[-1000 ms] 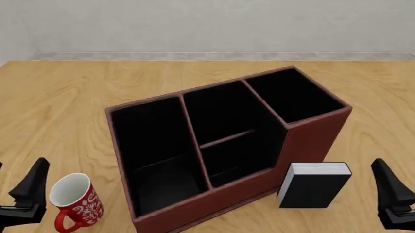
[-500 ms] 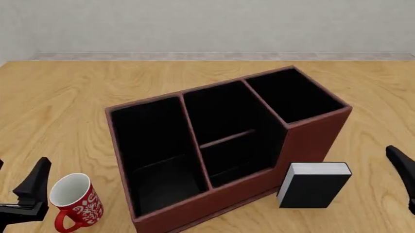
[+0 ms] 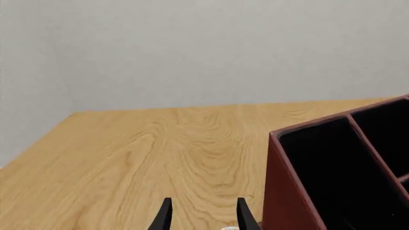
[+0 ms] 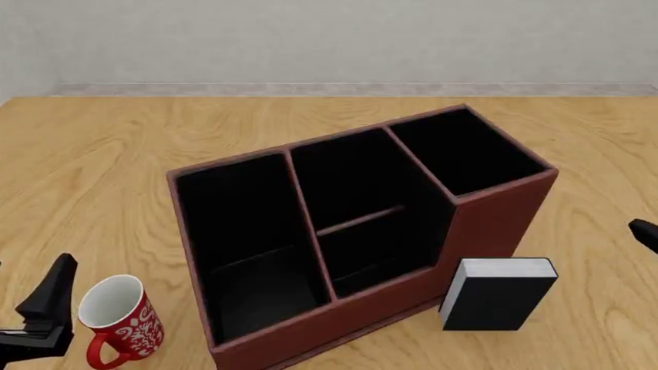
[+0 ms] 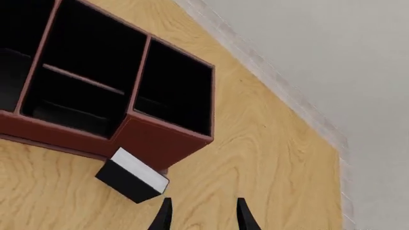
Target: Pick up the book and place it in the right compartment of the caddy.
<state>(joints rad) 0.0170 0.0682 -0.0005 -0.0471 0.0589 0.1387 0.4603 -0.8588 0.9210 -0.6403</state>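
The black book (image 4: 498,294) with white page edges stands upright on the table, against the front right corner of the dark red-brown caddy (image 4: 483,231). The right compartment (image 4: 464,151) is the tall-walled square section just behind the book. In the right wrist view the book (image 5: 132,175) and the right compartment (image 5: 176,88) lie ahead of my right gripper (image 5: 203,218), which is open, holds nothing and hangs well above the table. In the front view only a fingertip (image 4: 645,233) shows at the right edge. My left gripper (image 3: 204,219) is open and holds nothing, low at the front left.
A red mug (image 4: 119,316) with a white inside stands just right of the left gripper's finger (image 4: 54,293), to the left of the caddy's long left section (image 4: 242,231). The middle section has a low divider (image 4: 360,220). A wall runs along the table's far edge.
The right gripper has moved up and to the right, so that only a tip remains in the front view. The left gripper has sunk slightly. Book, caddy and mug have not moved.
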